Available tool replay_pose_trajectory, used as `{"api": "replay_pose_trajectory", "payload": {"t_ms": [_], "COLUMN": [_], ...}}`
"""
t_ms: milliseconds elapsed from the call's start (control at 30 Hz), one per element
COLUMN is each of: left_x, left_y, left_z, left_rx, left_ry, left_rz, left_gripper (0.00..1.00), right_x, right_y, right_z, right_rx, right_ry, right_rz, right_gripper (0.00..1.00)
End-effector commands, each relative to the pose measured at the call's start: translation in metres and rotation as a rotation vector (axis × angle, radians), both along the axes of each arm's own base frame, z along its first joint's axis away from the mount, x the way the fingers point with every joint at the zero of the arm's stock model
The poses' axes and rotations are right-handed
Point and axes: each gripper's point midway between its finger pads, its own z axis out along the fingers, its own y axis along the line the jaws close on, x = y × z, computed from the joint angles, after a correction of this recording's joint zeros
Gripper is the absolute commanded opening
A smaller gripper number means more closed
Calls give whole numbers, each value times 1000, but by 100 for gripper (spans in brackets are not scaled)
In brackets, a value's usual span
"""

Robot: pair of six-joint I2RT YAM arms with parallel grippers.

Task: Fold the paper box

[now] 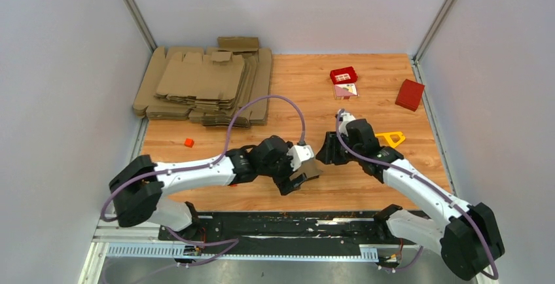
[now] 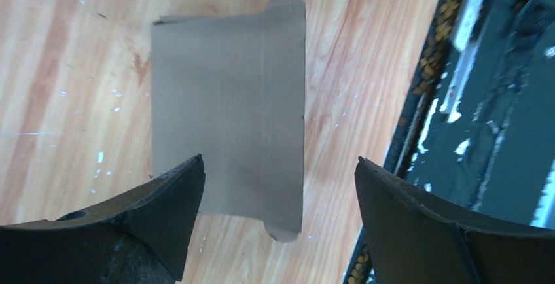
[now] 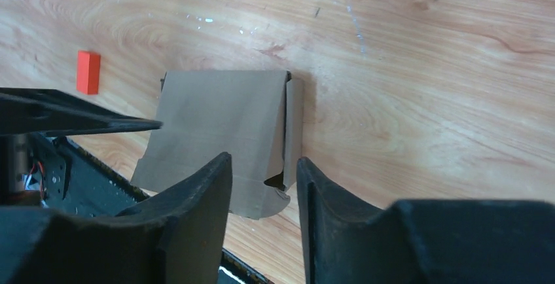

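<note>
Left wrist view looks straight down on the paper box (image 2: 229, 120), a single brown cardboard piece lying flat on the wood close to the table's near edge, with crease lines along its length and small tabs at its corners. The right wrist view shows one narrow side flap standing up from the rest.

The left gripper (image 2: 278, 163) hangs over the box with its fingers spread wide, one over the box's edge and the other out beyond it, above the black rail; neither visibly touches the cardboard. The right gripper (image 3: 262, 163) faces it from the right, its fingers drawn close with a narrow gap between them. The raised flap's corner shows in that gap, but whether they touch it cannot be told.

In the top external view both arms reach forward and inward from their bases, bent at the elbow, wrists nearly meeting at the table's near middle.

The table (image 1: 307, 88) is light wood plank, enclosed by plain grey walls. On it sit one pile of flat cardboard blanks (image 1: 203, 81) at the far left, one small orange block (image 1: 188, 142) near the left edge, one red box (image 1: 410, 94) at the far right, one small red tray (image 1: 343, 74) with a card beside it, and one yellow triangular piece (image 1: 391, 139) by the right arm.
</note>
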Motion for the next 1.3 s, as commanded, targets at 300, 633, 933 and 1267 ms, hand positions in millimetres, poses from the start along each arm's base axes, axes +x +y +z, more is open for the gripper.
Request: {"api": "replay_pose_trajectory", "payload": {"t_ms": [300,633,933,1267], "left_x": [6,13,23,28], "left_y": [16,21,29,60], "left_z": [27,-47,-30,-10], "left_rx": [-189,-23,-40,-93], "left_ry": [185,310,248,209], "left_rz": [288,392,442,607], "left_gripper": [34,19,19,43], "right_x": [-10,-26,-21,-10], "right_y": [33,24,18,6], "right_z": [-20,-62,-55,-35], "right_rx": [48,1,-44,-104], "right_ry": [103,193,165,95], "right_rz": [180,169,160,120], "right_gripper": [23,13,15,33]}}
